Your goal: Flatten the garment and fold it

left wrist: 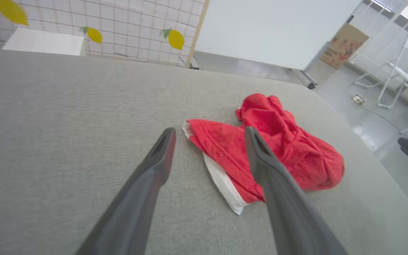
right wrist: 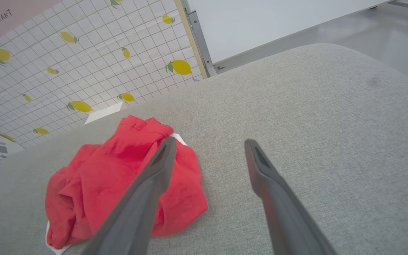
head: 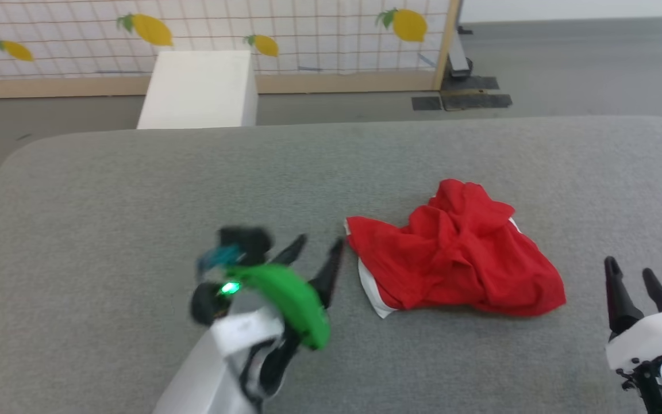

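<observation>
The left tool (head: pixel 320 241) has its two dark fingers spread wide with nothing between them, and its tips point at the near left corner of the red garment (head: pixel 457 253). The nearer fingertip is just beside that corner. The arm is blurred in the head view, but it is not touching the cloth. The right tool (head: pixel 630 267) is likewise spread apart and empty, standing clear of the garment on its right side, over the bare grey tabletop (head: pixel 107 190). The garment lies in a crumpled heap right of the tabletop's middle, between the two tools. It is bunched high at its far end, and a white strip shows along its near left edge. Beyond the tabletop's far edge a white box (head: pixel 199 89) stands before a gridded screen (head: pixel 319 52) printed with yellow lemons.
</observation>
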Tool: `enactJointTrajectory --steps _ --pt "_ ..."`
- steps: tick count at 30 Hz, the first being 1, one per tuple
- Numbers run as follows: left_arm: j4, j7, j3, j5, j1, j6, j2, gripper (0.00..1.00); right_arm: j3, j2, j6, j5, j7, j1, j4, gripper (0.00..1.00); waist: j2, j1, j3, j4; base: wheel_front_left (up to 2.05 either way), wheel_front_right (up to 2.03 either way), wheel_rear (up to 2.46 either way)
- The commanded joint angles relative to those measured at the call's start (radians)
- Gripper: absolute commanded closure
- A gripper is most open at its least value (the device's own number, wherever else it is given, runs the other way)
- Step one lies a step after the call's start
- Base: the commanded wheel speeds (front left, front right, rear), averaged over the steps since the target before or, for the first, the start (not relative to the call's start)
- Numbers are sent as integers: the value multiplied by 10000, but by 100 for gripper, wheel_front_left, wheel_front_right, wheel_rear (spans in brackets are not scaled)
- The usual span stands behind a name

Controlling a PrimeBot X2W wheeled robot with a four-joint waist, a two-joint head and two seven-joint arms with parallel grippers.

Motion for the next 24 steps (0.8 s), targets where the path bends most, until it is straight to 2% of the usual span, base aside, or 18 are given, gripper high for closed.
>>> enactJointTrajectory --steps 1,6,8,12,19,20,21,22,24 --pt "280 608 -231 -173 -484 -10 -88 0 131 0 -15 70 -34 -159 -60 0 -1 0 357 -494 0 0 0" --pt "1578 3593 -1528 -27 -1996 330 -220 0 360 0 -15 209 -128 -314 -1 0 -1 0 794 -1090 0 0 0" --pt "1983 4430 -1908 193 -2420 500 -231 0 386 0 -15 212 -198 -354 39 0 -1 0 957 -1293 0 0 0" --pt "2670 5187 -2564 808 -2949 668 -212 0 400 0 -15 242 -347 -414 137 0 -1 0 1224 -1547 0 0 0" --pt "3683 5461 -3043 1196 -2992 810 -160 0 575 1 -15 270 -524 -502 290 0 -1 0 1407 -1598 0 0 0" --pt "3731 5366 -3043 1158 -2980 763 -166 60 609 1 -15 261 -543 -511 311 0 -1 0 1420 -1535 0 0 0" --pt "3745 5195 -3005 1112 -2976 713 -169 93 640 1 -15 265 -556 -523 332 0 -1 0 1425 -1489 0 0 0" --pt "3783 5007 -2944 1018 -2962 644 -178 100 680 1 -15 269 -574 -533 358 0 -1 0 1409 -1405 0 0 0" --pt "3737 4709 -2870 867 -2971 561 -204 100 751 1 -15 273 -592 -544 402 0 -1 0 1363 -1242 0 0 0"
